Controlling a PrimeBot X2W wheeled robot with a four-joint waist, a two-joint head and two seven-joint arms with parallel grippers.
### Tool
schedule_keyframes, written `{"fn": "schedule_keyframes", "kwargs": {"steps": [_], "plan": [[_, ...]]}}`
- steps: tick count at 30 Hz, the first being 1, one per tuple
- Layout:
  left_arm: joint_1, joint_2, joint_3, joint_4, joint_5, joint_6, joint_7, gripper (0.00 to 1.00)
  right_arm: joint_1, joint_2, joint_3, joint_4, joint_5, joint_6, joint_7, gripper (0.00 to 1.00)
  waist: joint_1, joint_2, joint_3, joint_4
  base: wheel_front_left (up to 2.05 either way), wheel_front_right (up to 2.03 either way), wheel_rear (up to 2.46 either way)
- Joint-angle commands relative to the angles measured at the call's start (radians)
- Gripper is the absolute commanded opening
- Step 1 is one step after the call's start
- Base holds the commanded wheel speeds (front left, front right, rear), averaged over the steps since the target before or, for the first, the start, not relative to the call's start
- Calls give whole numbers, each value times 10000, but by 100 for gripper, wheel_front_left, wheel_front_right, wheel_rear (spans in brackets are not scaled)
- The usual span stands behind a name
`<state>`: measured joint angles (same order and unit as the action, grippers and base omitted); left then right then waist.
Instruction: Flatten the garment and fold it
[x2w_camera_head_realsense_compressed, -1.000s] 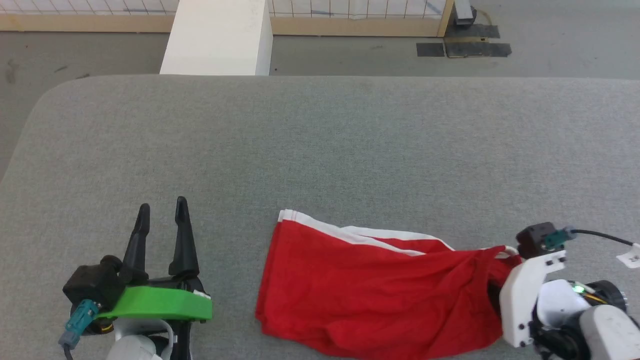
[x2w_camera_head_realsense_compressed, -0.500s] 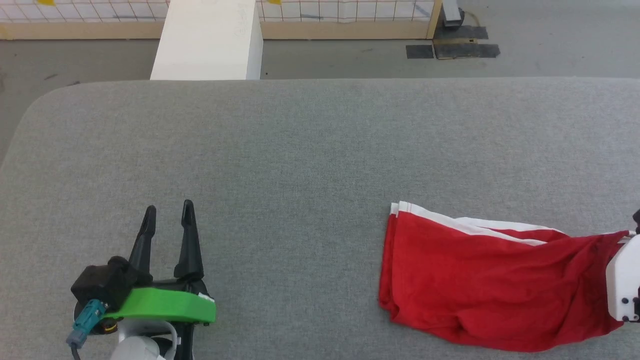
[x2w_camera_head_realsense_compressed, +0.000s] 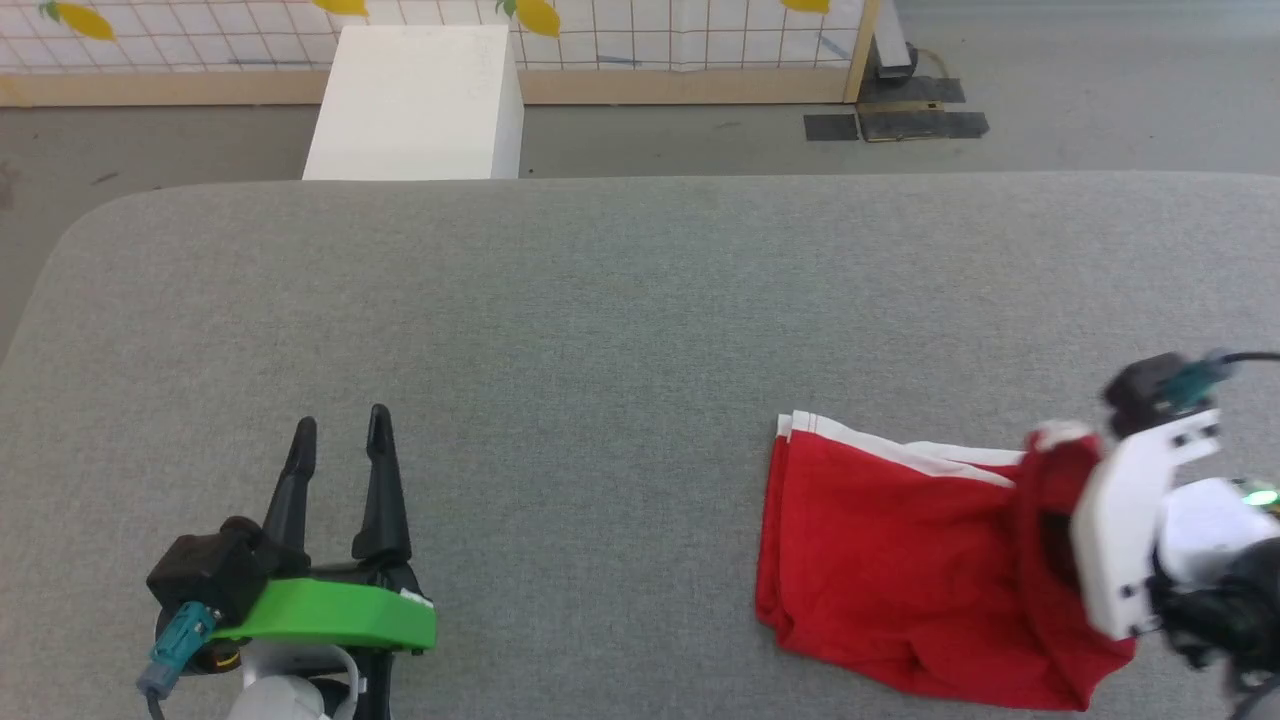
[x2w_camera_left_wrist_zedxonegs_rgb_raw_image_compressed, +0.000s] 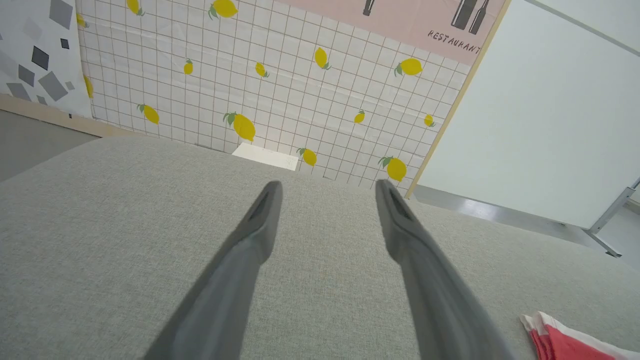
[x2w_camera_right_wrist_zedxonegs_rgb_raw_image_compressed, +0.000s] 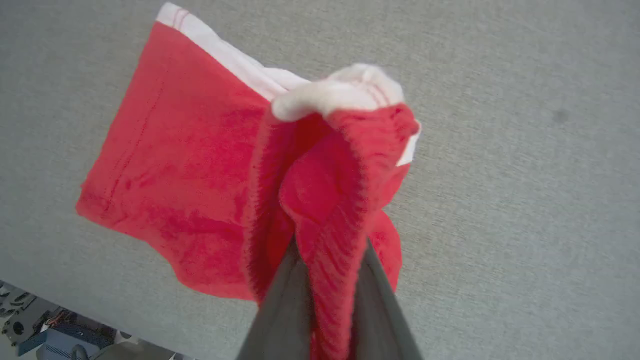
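Your table is the biggest thing here: a grey cloth-covered slab across most of the head view, with a rounded corner up at 10 o'clock. Past its far edge you get grey floor, then a tiled wall dotted with yellow lemons along 12 o'clock. A white block stands on the floor at about 11 o'clock, right against the table's far edge.

The shorts are bright red and sit at roughly 4 o'clock on the table, close to the near edge. Their left half lies flat on the cloth, with a white stripe along the far side running out to a corner at the shorts' own 10 o'clock. The right half is pulled up off the table and bunched.

That bunch is in your right gripper. In the right wrist view its two dark fingers come up from 6 o'clock and pinch a ribbed red fold between them. White trim sits on top of the fold, and a small white tag pokes out at 3 o'clock. In the head view that arm is blurry, and its white bracket covers the fingers.

Your left gripper is down at 7 o'clock, well apart from the shorts. Its fingers point toward 12 and are spread, with just bare table between them. It doesn't touch the cloth.
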<state>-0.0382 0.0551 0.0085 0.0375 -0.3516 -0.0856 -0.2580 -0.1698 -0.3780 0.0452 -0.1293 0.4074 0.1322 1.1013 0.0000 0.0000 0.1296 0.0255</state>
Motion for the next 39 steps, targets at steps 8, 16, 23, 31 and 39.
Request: {"fn": "schedule_keyframes", "kwargs": {"steps": [8, 16, 23, 31, 39], "plan": [[-123, -47, -160, -42, -207, 79, -38, 100, -122, 1815, 563, 762, -507, -15, -964, 0, 0, 0, 368, 461, 0, 0, 0], [-126, -48, -313, -18, -363, 152, -38, 100, -496, 2600, 794, 2319, -1164, -15, -2229, 0, 0, 0, 594, 770, 0, 0, 0], [-80, -48, -465, 20, -423, 254, -38, 100, -747, 2701, 1238, 3157, -1488, -15, -3307, 100, 0, 0, 355, 836, 0, 0, 0], [153, -48, -439, 37, -347, 247, -38, 100, -961, 2229, 2316, 1829, -1392, -15, -2859, 100, 0, 0, -89, 490, 0, 0, 0], [266, -49, -316, 26, -257, 176, -38, 100, -689, 2253, 1581, 4, -1269, -15, -2970, 100, 0, 0, -314, -138, 0, 0, 0]]}}
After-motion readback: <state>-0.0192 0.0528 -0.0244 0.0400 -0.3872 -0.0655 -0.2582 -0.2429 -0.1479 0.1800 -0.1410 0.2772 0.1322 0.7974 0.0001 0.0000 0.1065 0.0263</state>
